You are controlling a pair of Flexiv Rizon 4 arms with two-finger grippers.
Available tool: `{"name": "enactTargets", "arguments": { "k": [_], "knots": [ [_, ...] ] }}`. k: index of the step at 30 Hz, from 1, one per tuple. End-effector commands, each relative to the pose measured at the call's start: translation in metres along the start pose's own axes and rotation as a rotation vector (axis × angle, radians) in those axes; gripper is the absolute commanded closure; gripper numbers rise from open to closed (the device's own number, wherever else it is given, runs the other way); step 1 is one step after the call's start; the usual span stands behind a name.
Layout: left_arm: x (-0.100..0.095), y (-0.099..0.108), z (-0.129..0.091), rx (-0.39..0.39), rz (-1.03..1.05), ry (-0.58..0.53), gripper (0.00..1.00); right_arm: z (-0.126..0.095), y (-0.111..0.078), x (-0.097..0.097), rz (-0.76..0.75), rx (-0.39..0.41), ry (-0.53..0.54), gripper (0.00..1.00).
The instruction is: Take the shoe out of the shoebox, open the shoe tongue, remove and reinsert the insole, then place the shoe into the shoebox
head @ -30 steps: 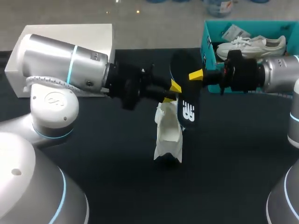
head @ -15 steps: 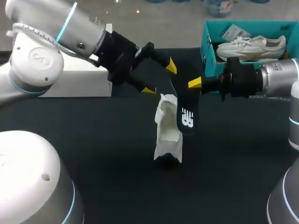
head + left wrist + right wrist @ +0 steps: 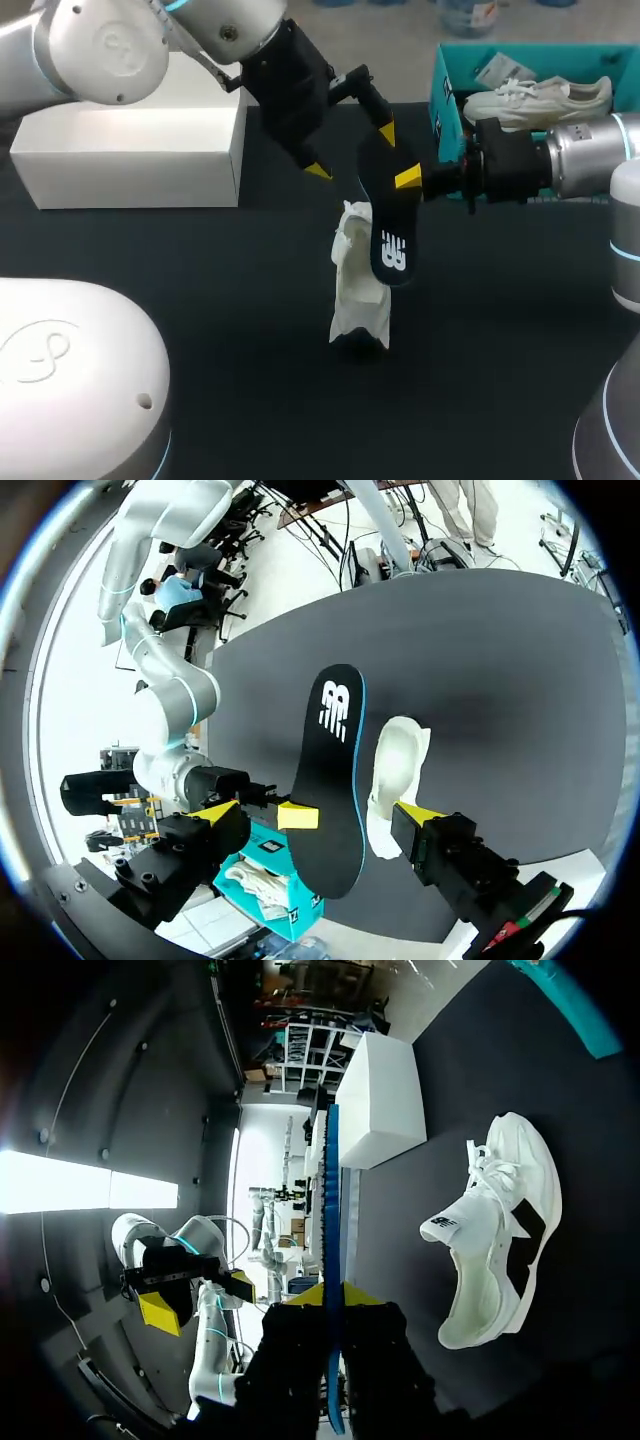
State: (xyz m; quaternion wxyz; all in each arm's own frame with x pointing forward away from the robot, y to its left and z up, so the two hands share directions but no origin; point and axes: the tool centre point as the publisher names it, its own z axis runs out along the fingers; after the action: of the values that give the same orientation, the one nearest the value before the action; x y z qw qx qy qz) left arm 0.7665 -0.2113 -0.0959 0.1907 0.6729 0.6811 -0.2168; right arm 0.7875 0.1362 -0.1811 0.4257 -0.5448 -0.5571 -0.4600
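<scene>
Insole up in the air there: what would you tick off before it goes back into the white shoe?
1. Right end effector shut on the insole: ok.
2. Left end effector open and apart from the insole: ok.
3. Shoe opening free of obstructions: ok.
4. Insole lined up over the opening: not ok, it hangs beside the shoe.
5. Shoe held steady: not ok, nothing grips it.

The tabletop (image 3: 230, 330) was a dark, matte black surface that filled most of the head view. Light fell on it softly and evenly, and in the left wrist view it showed as a paler grey. A plain white box (image 3: 130, 155) stood on it toward the far left.
</scene>
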Motion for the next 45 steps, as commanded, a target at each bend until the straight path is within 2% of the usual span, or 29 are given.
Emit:
{"name": "enactTargets", "arguments": {
  "k": [1,4,12,20,31,34,37,42,45],
  "knots": [
    [-0.01,0.005,-0.003,0.024,-0.01,0.358,0.0,0.005,0.004,0.0,0.001,0.008,-0.004,1.0],
    [-0.013,0.007,-0.006,0.025,-0.004,0.422,0.0,0.007,0.004,-0.001,0.001,0.012,-0.003,1.0],
    [-0.022,0.011,-0.008,-0.005,0.023,0.472,0.0,0.012,0.006,-0.004,0.006,0.018,0.004,1.0],
    [-0.03,0.008,-0.006,0.005,0.022,0.449,0.0,0.011,0.008,-0.003,0.0,0.014,0.008,1.0],
    [-0.027,0.007,-0.003,0.016,0.006,0.413,0.0,0.01,0.006,-0.004,-0.002,0.01,0.008,1.0],
    [-0.027,0.005,-0.003,0.026,-0.003,0.348,0.0,0.01,0.006,-0.005,0.001,0.012,0.008,1.0],
    [-0.026,0.007,-0.001,0.032,-0.03,0.221,0.0,0.008,0.004,-0.004,0.0,0.01,0.01,1.0],
    [-0.014,0.011,0.006,0.033,-0.016,-0.035,0.0,-0.002,0.0,-0.002,-0.007,-0.017,0.021,1.0],
    [-0.005,0.011,0.01,0.042,0.0,-0.151,0.0,-0.008,-0.001,0.001,-0.01,-0.026,0.016,1.0]
  ]
}}
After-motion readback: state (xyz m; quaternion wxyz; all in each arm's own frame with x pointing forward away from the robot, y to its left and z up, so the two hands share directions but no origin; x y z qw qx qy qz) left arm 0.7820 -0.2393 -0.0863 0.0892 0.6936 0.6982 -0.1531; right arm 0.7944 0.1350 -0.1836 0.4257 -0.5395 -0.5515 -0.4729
